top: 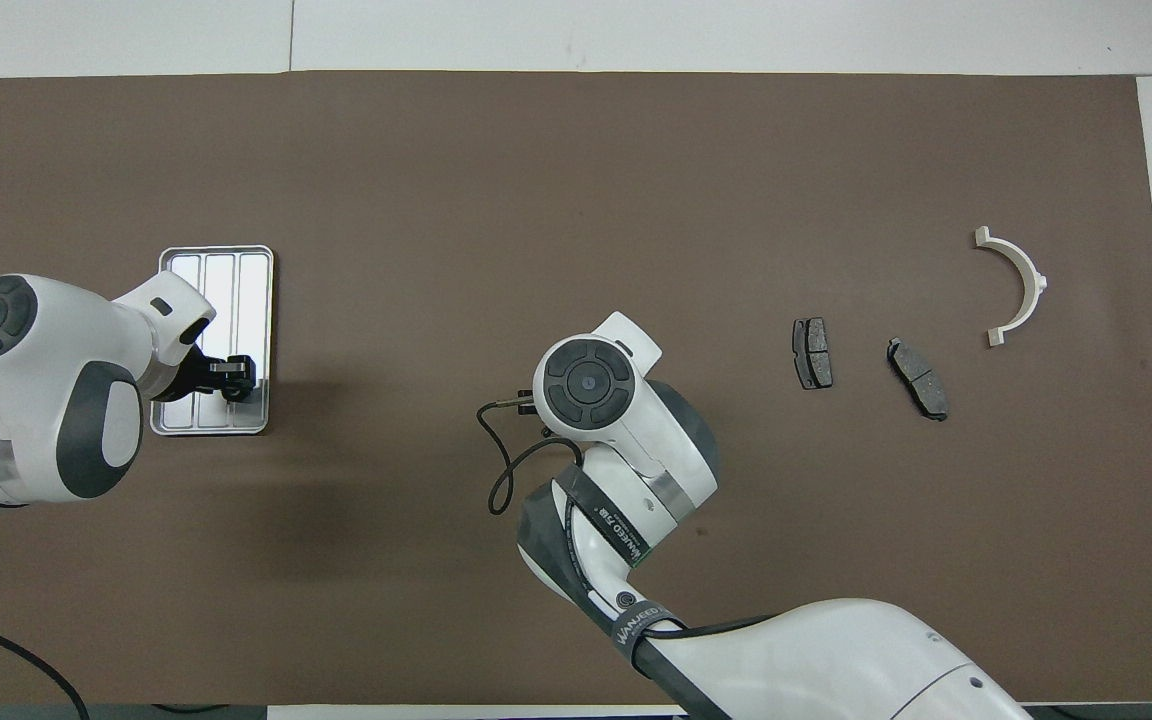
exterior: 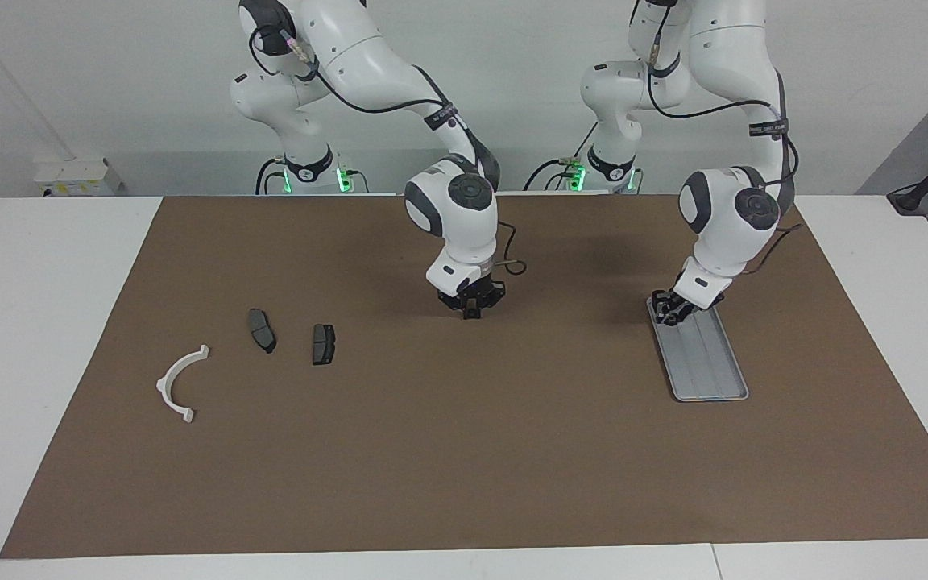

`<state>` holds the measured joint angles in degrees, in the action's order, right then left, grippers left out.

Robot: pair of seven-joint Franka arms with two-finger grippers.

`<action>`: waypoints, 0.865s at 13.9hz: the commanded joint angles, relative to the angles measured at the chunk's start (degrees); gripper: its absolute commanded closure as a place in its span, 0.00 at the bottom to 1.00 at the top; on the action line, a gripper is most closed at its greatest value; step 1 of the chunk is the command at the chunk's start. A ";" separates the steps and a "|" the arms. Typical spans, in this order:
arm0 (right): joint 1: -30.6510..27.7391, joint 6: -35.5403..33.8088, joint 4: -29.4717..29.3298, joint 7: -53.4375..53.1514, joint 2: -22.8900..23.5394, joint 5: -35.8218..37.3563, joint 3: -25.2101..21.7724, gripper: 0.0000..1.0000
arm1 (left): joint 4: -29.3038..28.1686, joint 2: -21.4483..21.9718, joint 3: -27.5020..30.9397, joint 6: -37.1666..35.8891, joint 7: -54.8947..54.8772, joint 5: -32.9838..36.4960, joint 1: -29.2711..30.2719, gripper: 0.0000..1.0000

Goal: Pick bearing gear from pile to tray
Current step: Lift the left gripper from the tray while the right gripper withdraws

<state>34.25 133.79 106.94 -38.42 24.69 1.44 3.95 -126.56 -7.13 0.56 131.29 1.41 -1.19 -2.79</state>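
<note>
The silver-grey tray point(exterior: 710, 362) lies on the brown mat toward the left arm's end; it also shows in the overhead view point(top: 221, 280). My left gripper point(exterior: 668, 312) is low over the tray's end nearest the robots, as the overhead view point(top: 234, 378) also shows. My right gripper point(exterior: 470, 309) hangs close above bare mat at the table's middle; the overhead view hides it under its wrist point(top: 586, 385). The pile lies toward the right arm's end: a white half-ring bracket point(exterior: 178, 379) and two dark brake pads point(exterior: 262, 329) point(exterior: 323, 344). I see no bearing gear.
A tiny dark dot point(top: 701, 531) lies on the mat beside the right arm, nearer to the robots than the brake pads. The brown mat point(exterior: 464, 451) covers most of the white table. A cable point(top: 496, 470) loops from the right wrist.
</note>
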 commanded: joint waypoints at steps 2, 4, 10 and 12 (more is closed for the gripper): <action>-1.20 -0.81 -1.98 -1.91 -0.78 -0.65 0.53 0.43 | 6.05 0.80 -0.38 -7.18 0.16 0.23 0.60 0.47; -2.51 -4.05 -6.37 -2.45 -2.18 -0.56 0.45 0.40 | 8.08 0.02 -0.64 -7.81 4.10 -0.30 -0.54 0.47; -17.69 -5.65 -9.38 24.63 -5.35 0.67 -0.17 0.00 | 12.82 -1.57 -0.82 -9.21 23.08 -0.83 -12.74 0.47; -26.11 -6.69 -9.38 40.10 -7.02 0.67 -0.08 0.00 | 15.46 -2.79 -0.73 -9.48 30.20 -2.75 -18.10 0.47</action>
<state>14.97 128.61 97.45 -9.91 19.45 1.87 2.83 -114.95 -7.64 -1.08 123.73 26.25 -2.33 -16.50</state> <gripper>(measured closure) 0.000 0.498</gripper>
